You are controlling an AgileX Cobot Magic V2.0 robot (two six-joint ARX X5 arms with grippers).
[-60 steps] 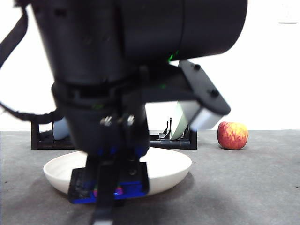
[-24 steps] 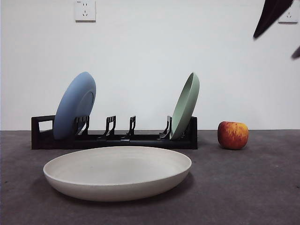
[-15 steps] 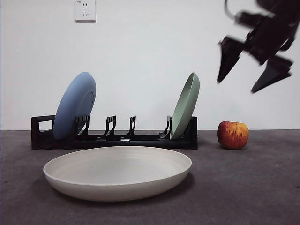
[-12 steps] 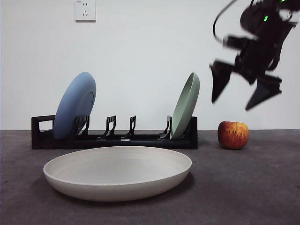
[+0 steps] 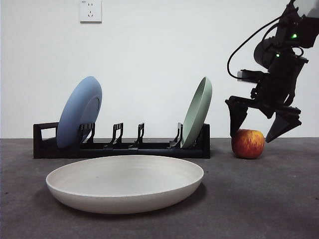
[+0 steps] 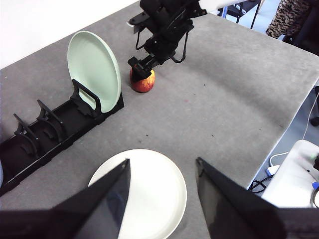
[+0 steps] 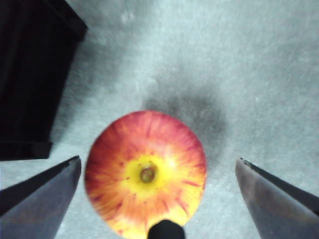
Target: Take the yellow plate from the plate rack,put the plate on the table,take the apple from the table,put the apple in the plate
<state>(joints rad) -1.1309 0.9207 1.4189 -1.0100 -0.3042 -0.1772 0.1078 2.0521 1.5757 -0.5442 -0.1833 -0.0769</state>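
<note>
right gripper [image 5: 255, 132] spread wide, straddling apple [image 5: 247, 144] | left gripper [image 6: 160, 191] released, above yellow plate [image 5: 124, 182] | apple beside plate rack [image 5: 119, 148]

No text, label, brand or number can be read in any view. Nothing shown bears legible writing.

Even bright light, soft shadows; the close apple [image 7: 145, 173] looks perhaps slightly blurred.
</note>
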